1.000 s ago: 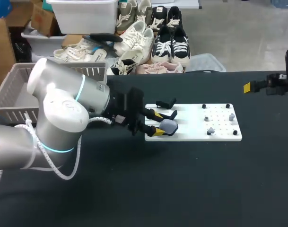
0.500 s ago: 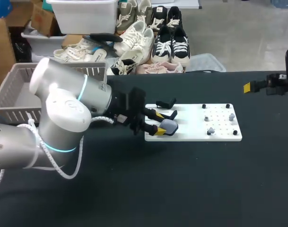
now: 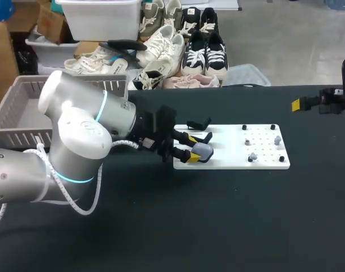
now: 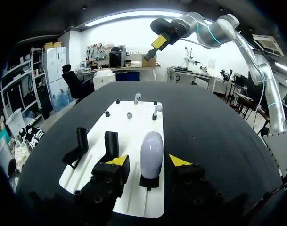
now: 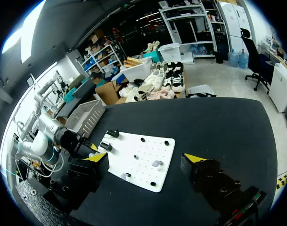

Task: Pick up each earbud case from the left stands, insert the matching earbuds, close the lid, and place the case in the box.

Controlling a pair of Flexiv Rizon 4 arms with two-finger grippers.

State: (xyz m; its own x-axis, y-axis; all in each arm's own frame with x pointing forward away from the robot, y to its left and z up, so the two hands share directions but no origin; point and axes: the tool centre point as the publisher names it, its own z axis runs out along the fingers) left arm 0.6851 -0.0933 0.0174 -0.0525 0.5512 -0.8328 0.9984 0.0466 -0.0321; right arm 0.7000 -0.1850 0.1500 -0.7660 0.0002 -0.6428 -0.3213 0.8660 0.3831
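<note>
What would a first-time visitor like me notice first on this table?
Probably the big silver left arm. Its yellow-tipped left gripper is open around a grey-blue earbud case, which stands at the left end of the white board. The right gripper hangs open above the right side of the black table.

Nothing legible
The white board (image 4: 134, 127) and the earbud case (image 4: 151, 150) between the fingers of the left gripper (image 4: 148, 160) bear no readable print.

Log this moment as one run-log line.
left gripper: open around earbud case on stand | right gripper: open, clear of white board | lift: not yet
</note>
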